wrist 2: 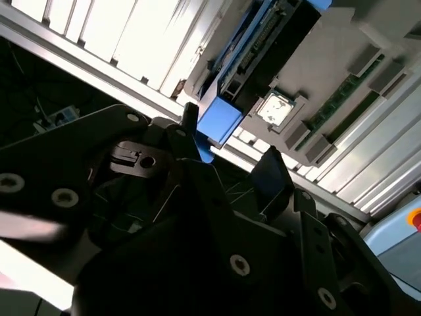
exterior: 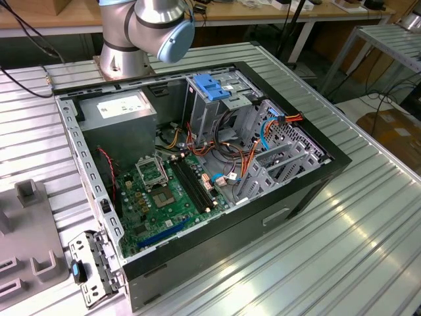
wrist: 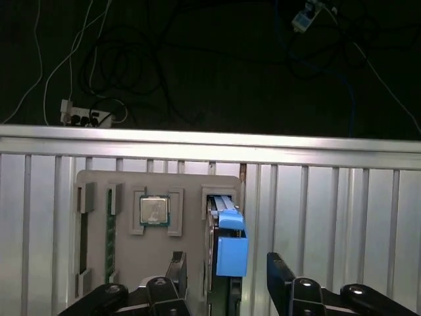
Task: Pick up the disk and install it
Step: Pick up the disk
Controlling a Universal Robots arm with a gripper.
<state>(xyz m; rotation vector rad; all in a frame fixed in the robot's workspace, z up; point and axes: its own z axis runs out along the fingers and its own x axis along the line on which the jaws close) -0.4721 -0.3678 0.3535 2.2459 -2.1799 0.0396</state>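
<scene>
The disk [wrist: 230,250] stands on edge in a slot of a grey holder [wrist: 191,191], its blue side rail facing the camera. In the second wrist view the disk [wrist 2: 220,118] shows the same blue rail end, with its connector edge beyond. My gripper [wrist: 227,280] is open and straddles the disk. One dark finger [wrist: 177,273] is on each side, and a small gap separates each from the disk. The second wrist view shows the gripper [wrist 2: 230,155] just short of the blue rail. The open computer case [exterior: 316,168] lies on the ribbed metal table.
The holder also carries a processor chip [wrist: 154,210] and a memory stick [wrist: 110,230]. Inside the case are a metal cage with a blue top [exterior: 210,89], a grey power-supply box [exterior: 122,108], a motherboard [exterior: 164,191] and loose cables. A metal bracket [exterior: 92,263] lies by the case's near corner.
</scene>
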